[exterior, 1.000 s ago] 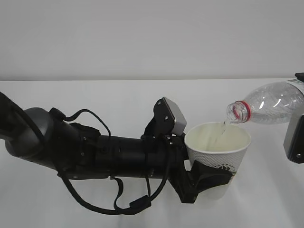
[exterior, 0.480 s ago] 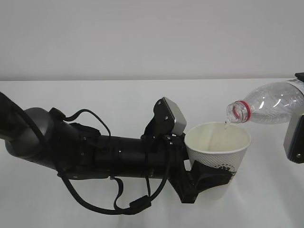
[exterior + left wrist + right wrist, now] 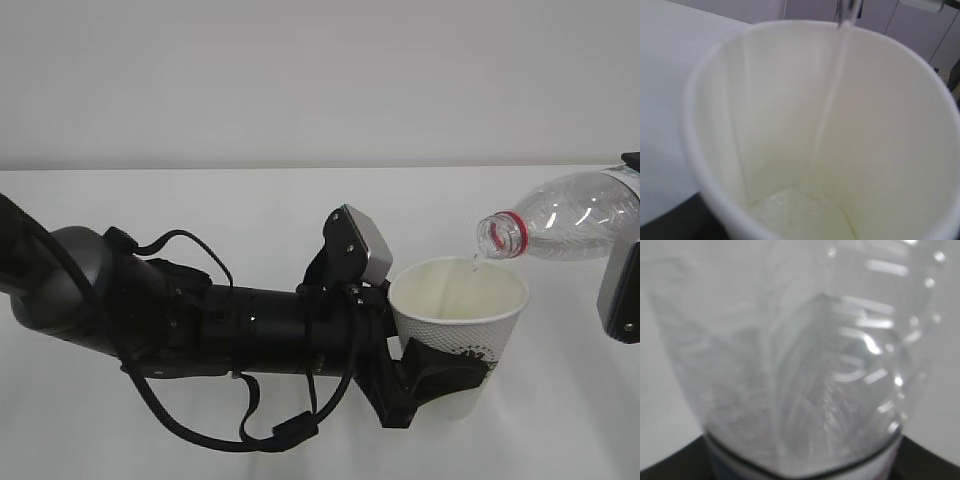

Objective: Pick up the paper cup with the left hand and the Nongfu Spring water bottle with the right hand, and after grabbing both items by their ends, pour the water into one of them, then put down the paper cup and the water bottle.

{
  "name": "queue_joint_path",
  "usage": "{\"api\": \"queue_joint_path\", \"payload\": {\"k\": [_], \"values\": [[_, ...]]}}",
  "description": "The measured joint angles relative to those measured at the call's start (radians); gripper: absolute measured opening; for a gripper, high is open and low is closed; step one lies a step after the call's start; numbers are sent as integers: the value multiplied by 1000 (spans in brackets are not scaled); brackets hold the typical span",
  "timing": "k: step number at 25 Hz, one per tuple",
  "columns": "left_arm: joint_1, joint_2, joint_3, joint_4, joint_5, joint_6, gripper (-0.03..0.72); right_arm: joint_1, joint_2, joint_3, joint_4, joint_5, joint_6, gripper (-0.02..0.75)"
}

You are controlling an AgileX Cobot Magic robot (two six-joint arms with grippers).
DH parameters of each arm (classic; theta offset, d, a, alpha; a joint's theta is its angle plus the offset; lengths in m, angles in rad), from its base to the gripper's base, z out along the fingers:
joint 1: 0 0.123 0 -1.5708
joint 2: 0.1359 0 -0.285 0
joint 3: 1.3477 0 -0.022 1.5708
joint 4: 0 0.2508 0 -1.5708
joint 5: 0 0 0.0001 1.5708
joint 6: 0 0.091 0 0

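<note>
Change since the earlier frames: almost none; both arms and the paper cup sit where they were, and only the falling thread of water has thinned from a clear stream to a faint trickle.
Paper cup: upright and lifted off the white tabletop, low on its wall clenched in the left claw, rim open to the bottle's mouth.
Water bottle: the Nongfu Spring water bottle lies tilted, mouth down, its red neck ring just above the cup's far rim, its rear end at the frame's right edge where the right claw carries it; the jaws themselves are cut off from view, though the right wrist view shows the bottle's body filling the frame above a dark band.
Inside the cup: the left wrist view shows water running down the inner wall to a shallow pool at the bottom.
Done, by the look of it: both items picked up, pouring under way and perhaps tapering.
Left: righting the bottle, then setting cup and bottle down on the tabletop.
</note>
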Motion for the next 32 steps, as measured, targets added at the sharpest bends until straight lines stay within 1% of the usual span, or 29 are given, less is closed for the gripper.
{"api": "queue_joint_path", "payload": {"k": [32], "values": [[0,0,0,0,2,0,491,0,0,0,0,-2,0,404]]}}
